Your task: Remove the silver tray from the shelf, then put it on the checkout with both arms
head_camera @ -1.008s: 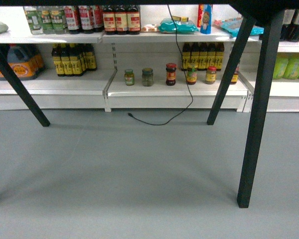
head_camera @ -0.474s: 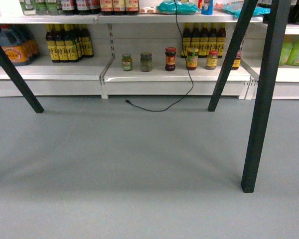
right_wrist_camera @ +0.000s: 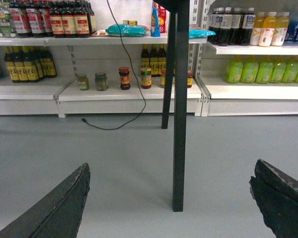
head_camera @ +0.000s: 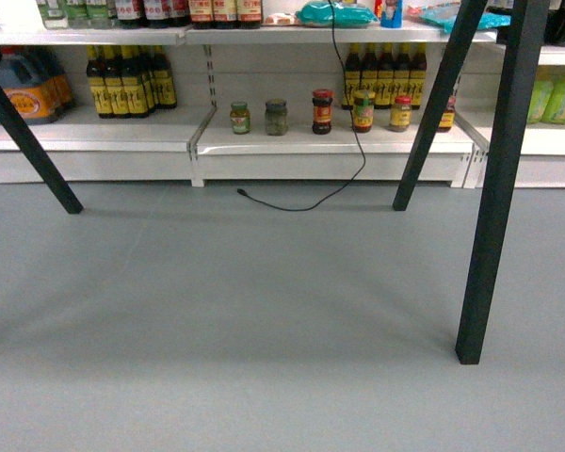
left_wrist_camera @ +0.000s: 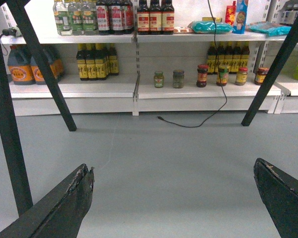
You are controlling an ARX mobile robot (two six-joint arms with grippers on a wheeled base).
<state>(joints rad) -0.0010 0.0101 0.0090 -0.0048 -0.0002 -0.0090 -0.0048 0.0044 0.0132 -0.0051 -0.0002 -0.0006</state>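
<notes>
grey smooth floor (head_camera: 264, 320) runs to far white shelves (head_camera: 330, 146) of bottles, labels unreadable; left gripper (left_wrist_camera: 174, 198) and right gripper (right_wrist_camera: 169, 198) gape wide, empty.

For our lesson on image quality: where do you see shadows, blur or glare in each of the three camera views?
Head view: soft, diffuse shadows lie on the grey floor beside the black table legs; jar labels are too soft to read. Left wrist view: the open left gripper fingers loom dark but sharp at the bottom. Right wrist view: likewise the open right gripper, dark but sharp; no strong glare anywhere.
</notes>
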